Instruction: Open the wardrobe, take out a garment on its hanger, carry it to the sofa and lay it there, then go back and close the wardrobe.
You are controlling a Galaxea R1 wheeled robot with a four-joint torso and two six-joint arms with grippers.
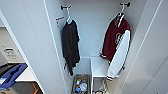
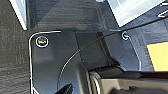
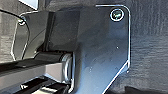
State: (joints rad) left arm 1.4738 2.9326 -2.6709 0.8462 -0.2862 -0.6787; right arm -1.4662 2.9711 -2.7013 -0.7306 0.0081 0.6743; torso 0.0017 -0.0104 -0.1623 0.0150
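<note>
The head view looks into the open wardrobe [image 1: 95, 30], both white doors swung wide to either side; the jacket [image 1: 116, 41], dark red with white sleeves, hangs on its white hanger [image 1: 121, 11] from a hook at the right of the back wall, one sleeve falling past the edge of a white shelf [image 1: 98, 67]; a black shirt [image 1: 70, 45] hangs from the left hook, well apart from the jacket, with bare white wall between them; a box of small items [image 1: 80, 85] sits on the wardrobe floor; an orange label on the left inner wall is too blurred to read; the wrist views show dark carpet [image 2: 15, 50] beneath the robot's own plates; whether either arm's jaws are apart or together cannot be told.
</note>
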